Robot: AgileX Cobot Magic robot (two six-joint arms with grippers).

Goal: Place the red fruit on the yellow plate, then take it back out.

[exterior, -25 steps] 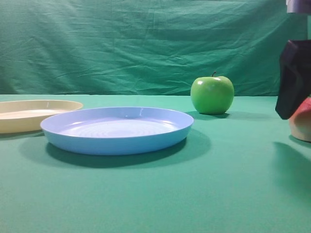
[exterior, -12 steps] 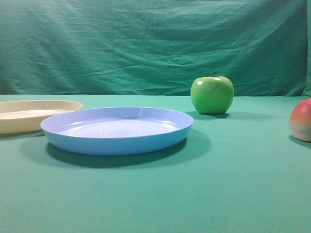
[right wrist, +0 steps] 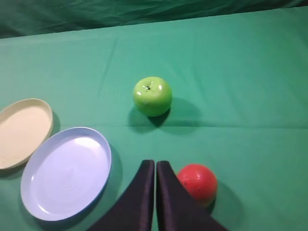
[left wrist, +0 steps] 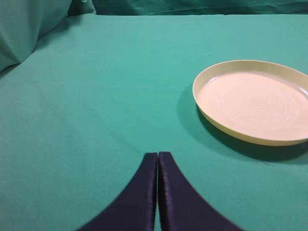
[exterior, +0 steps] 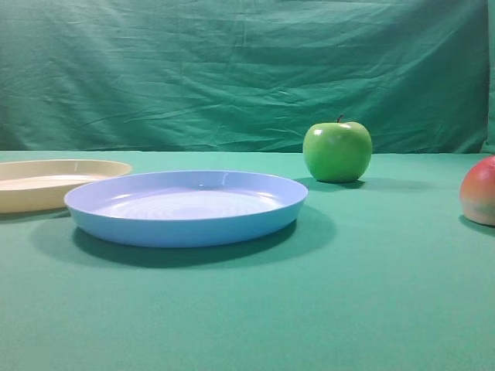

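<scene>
Right end effector (right wrist: 155,166) shut beside red fruit (right wrist: 198,182)

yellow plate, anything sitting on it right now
Nothing: the yellow plate shows only its bare smooth floor in the left wrist view. The red fruit lies on the cloth beside the shut right gripper. Under the plate cannot be seen.

No text, label, brand, number or sign can be read on anything here.
</scene>
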